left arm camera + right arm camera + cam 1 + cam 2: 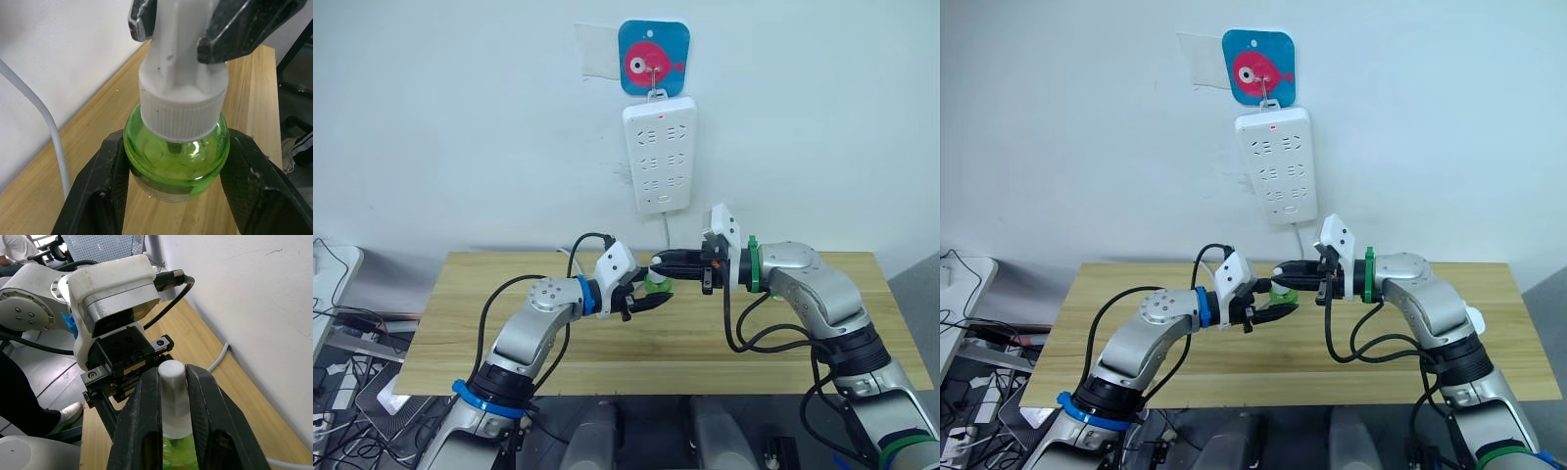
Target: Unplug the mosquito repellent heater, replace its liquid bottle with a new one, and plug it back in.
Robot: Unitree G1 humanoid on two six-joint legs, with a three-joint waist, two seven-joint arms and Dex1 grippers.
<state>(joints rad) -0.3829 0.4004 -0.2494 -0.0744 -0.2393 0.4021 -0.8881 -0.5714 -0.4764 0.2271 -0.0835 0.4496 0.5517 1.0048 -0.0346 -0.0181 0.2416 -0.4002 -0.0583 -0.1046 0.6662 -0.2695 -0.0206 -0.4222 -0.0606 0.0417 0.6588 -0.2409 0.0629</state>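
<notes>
Bottle point(176, 156) is translucent green, capped with ribbed white screw cap point(182, 110).

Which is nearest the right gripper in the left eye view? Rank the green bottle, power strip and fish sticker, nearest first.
1. Green bottle: held at the right gripper, its body in the left gripper.
2. Power strip: on the wall above.
3. Fish sticker: on the wall above the strip.

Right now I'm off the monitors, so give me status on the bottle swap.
Left gripper shut on new bottle body. Right gripper shut on its white cap, held mid-air over table. Nothing in the way.
</notes>
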